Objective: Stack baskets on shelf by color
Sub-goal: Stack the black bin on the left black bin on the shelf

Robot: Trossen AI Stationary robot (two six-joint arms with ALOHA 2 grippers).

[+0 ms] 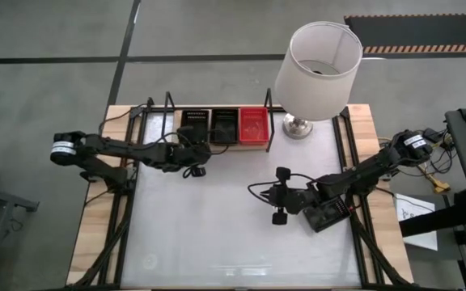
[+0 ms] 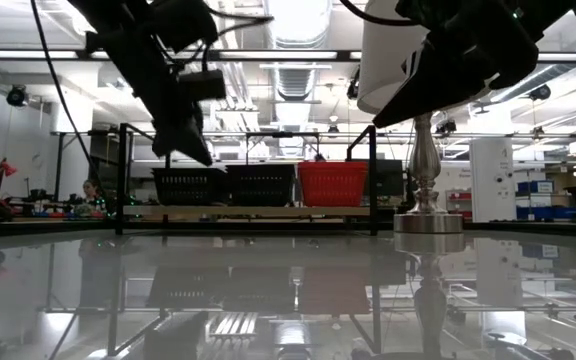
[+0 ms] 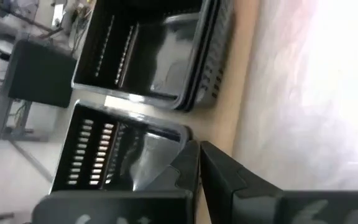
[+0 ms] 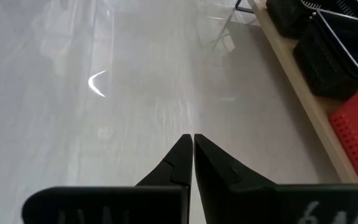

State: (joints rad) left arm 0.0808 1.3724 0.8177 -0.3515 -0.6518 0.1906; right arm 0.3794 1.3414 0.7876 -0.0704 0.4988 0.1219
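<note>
Shelf (image 1: 253, 146), far table edge: two black basket stacks (image 1: 209, 127) and one red basket stack (image 1: 254, 125), sorted by colour. One loose black basket visible on the table, under the right arm; task appears not yet complete. Left gripper (image 3: 197, 180): fingers together, empty, beside leftmost black stack. Right gripper (image 4: 193, 163): fingers together, empty, mid-table.

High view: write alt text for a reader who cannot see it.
Three basket stacks, two black and one red, sit side by side on a wooden shelf at the table's far edge. The left pincer is just in front of them; the right pincer waits mid-table. A white-shaded lamp stands right of the shelf.
</note>
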